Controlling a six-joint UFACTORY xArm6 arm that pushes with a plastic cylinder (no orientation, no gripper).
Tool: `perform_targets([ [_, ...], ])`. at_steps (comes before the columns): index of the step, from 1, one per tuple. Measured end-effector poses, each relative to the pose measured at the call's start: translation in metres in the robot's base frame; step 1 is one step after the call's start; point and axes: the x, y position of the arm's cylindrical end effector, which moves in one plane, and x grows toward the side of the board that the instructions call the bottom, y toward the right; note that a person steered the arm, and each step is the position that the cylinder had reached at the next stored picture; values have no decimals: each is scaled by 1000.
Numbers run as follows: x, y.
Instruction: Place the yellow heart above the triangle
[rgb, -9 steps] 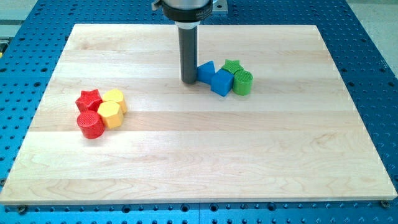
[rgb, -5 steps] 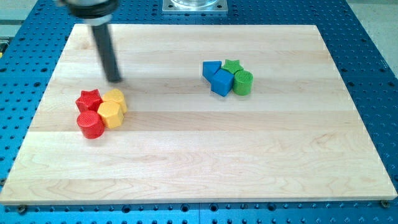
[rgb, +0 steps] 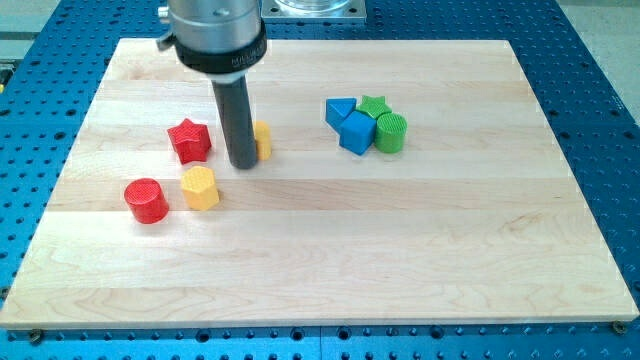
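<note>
- Yellow heart (rgb: 262, 141) sits left of the frame's centre, mostly hidden behind my rod; my tip (rgb: 243, 164) touches its left side.
- I carry no gripper, only this rod, so nothing opens or closes.
- The blue triangle (rgb: 338, 110) lies well apart, right of centre, packed with a blue cube (rgb: 356, 131), green star (rgb: 373, 105) and green cylinder (rgb: 391, 132).
- The red star (rgb: 189, 140), yellow hexagon (rgb: 200, 187) and red cylinder (rgb: 146, 200) lie scattered at left on the wooden desk (rgb: 320, 260).
- I judge the task roughly midway: the heart is separated from its neighbours, but it has yet to travel right and up to land above the triangle.
</note>
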Motion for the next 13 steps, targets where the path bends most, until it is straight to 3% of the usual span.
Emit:
perform_targets([
  [1, -45, 17],
  [2, -56, 36],
  [3, -13, -18],
  [4, -15, 26],
  [5, -70, 45],
  [6, -70, 13],
  [7, 10, 14],
  [8, -13, 62],
  [9, -90, 64],
  [10, -98, 4],
  [11, -126, 30],
  [12, -126, 89],
  [13, -161, 80],
])
